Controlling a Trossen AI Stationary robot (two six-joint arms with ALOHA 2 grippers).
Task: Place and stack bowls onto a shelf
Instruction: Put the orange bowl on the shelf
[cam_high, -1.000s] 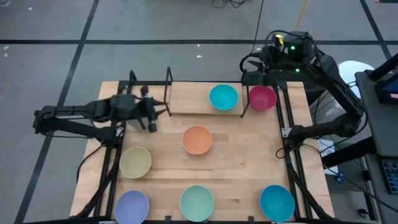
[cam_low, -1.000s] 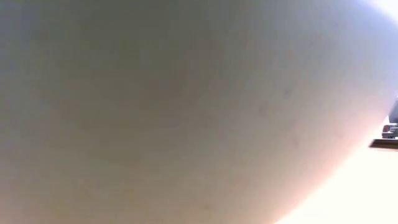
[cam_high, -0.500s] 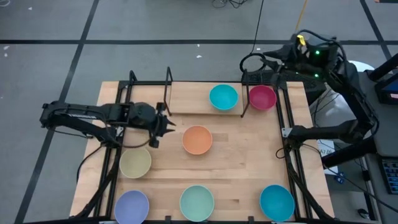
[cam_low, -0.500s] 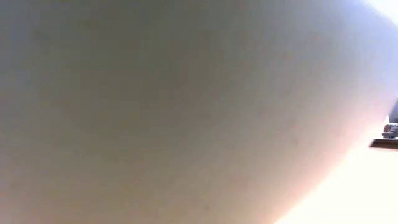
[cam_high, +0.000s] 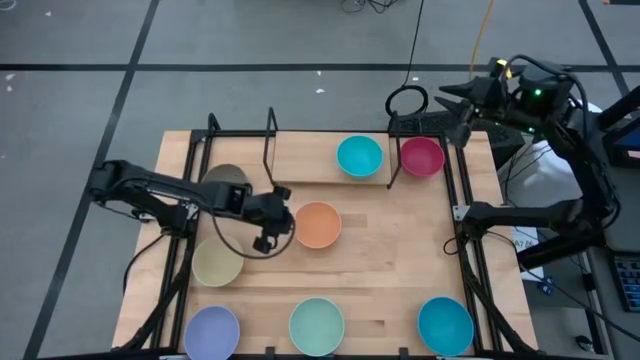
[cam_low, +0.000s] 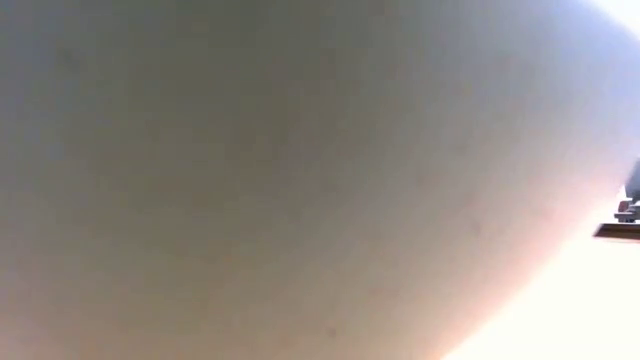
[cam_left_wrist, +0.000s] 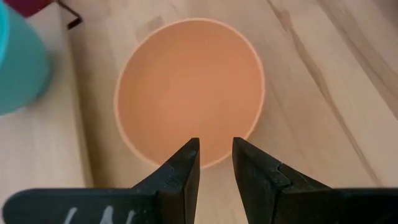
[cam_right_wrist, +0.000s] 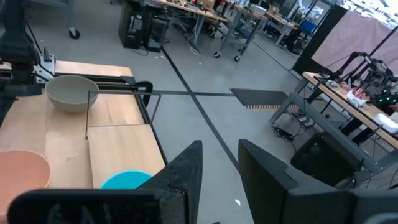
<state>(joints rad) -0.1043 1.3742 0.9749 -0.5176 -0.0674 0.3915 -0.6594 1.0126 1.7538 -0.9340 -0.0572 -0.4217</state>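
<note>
My left gripper is open by a narrow gap and sits at the left rim of the orange bowl, with its fingertips over that rim in the left wrist view. The orange bowl stands on the table. The grey-olive bowl stands on the table at the far left corner. My right gripper, open a little, is raised beyond the table's far right corner. Teal and magenta bowls stand at the far edge.
Along the near side stand the pale yellow, lavender, mint green and second teal bowls. Black arm frames run along both table sides. A pale blurred surface fills the low view.
My left gripper has moved from the far left toward the table's right and near side, up to the orange bowl. The grey-olive bowl now shows on the table where the arm covered it. My right arm has swung rightward, away from the magenta bowl.
</note>
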